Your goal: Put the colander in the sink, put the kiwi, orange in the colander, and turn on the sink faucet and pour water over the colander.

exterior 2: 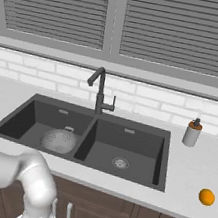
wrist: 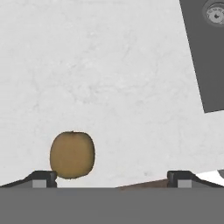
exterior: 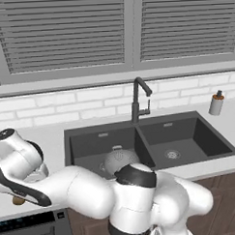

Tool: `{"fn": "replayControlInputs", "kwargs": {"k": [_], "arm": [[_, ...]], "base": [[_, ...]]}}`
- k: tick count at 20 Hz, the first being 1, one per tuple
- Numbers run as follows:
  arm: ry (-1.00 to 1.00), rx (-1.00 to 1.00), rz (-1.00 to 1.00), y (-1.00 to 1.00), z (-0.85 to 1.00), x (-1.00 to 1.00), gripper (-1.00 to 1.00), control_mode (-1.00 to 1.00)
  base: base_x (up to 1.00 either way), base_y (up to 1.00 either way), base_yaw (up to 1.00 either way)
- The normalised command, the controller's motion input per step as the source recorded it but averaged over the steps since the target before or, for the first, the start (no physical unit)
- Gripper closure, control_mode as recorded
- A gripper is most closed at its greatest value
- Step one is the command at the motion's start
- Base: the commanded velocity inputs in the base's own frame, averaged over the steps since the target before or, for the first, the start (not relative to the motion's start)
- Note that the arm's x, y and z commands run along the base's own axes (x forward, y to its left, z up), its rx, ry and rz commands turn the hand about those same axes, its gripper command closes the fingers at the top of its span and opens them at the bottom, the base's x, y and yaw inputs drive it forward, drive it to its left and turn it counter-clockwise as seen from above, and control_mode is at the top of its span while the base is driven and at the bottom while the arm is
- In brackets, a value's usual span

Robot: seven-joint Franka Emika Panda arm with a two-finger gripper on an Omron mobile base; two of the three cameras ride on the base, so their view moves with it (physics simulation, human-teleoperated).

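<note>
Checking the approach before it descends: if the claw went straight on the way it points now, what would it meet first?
Probably the bare counter. The claw is open and looks straight down at it, and the kiwi sits off-centre, near one fingertip, so it might be clipped. Depth is unclear.

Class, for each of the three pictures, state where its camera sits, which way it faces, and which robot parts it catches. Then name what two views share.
Left base view: behind the arm's left, facing the dark grey double-basin sink; white arm fills the foreground.
Right base view: behind its right, same sink; arm lower left.
Hand view: on the hand, facing the pale counter and small brown oval kiwi, open gripper wide apart.
Shared by both base views: round silvery holed colander in the sink, tall dark faucet.
</note>
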Motion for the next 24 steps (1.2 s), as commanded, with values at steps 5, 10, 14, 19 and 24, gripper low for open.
{"fn": "replayControlInputs", "kwargs": {"k": [5,10,14,19,24], "arm": [[0.1,0.08,0.05,0.26,-0.28,0.11,-1.0,-1.0],[0.04,0.06,0.0,0.23,-0.34,0.0,-1.0,-1.0],[0.0,0.0,0.0,0.18,-0.34,-0.01,-1.0,-1.0],[0.0,0.0,0.0,0.03,-0.31,-0.07,-1.0,-1.0],[0.0,0.0,-0.01,0.0,-0.28,-0.13,-1.0,-1.0]], "base": [[0.0,0.0,0.0],[0.0,0.0,0.0],[0.0,0.0,0.0],[0.0,0.0,0.0],[0.0,0.0,0.0]]}}
